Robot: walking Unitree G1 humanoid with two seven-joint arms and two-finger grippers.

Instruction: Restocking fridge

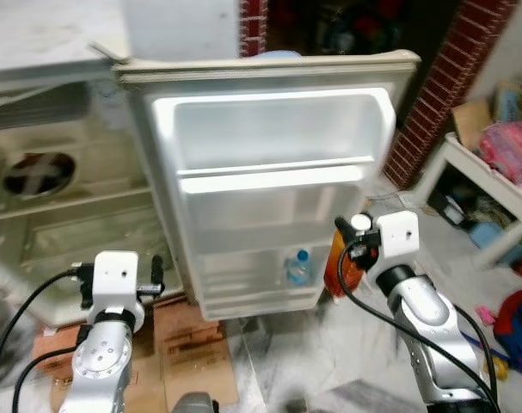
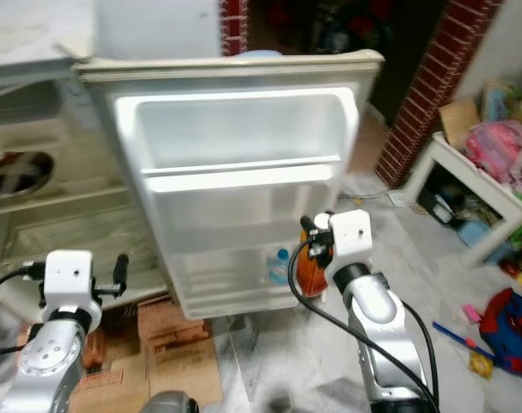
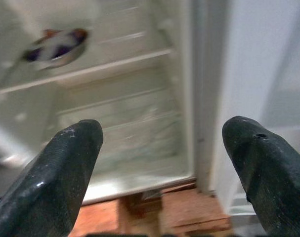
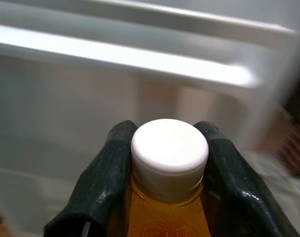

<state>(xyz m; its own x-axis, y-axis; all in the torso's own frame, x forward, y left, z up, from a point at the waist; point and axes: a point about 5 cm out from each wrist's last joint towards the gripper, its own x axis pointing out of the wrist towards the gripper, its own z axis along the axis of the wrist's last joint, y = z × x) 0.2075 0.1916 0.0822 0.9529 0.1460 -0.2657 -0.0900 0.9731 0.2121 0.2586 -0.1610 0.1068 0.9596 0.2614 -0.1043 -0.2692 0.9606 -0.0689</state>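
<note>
The white fridge door [image 1: 269, 146] stands open toward me, its shelves facing out. A small water bottle with a blue cap [image 1: 298, 268] stands in the door's bottom shelf. My right gripper [image 4: 167, 163] is shut on the neck of an orange juice bottle [image 1: 342, 262] with a white cap [image 4: 169, 147], held just right of the door's lower edge. My left gripper [image 3: 164, 168] is open and low on the left, facing the fridge's interior [image 1: 63, 215] with nothing between its fingers [image 3: 56, 177].
Flattened cardboard [image 1: 187, 353] lies on the marble floor under the fridge. A brick pillar [image 1: 441, 86] rises at the right, next to a white shelf unit [image 1: 484, 198] with toys and clutter. A bowl [image 3: 58, 47] sits on a shelf in the fridge.
</note>
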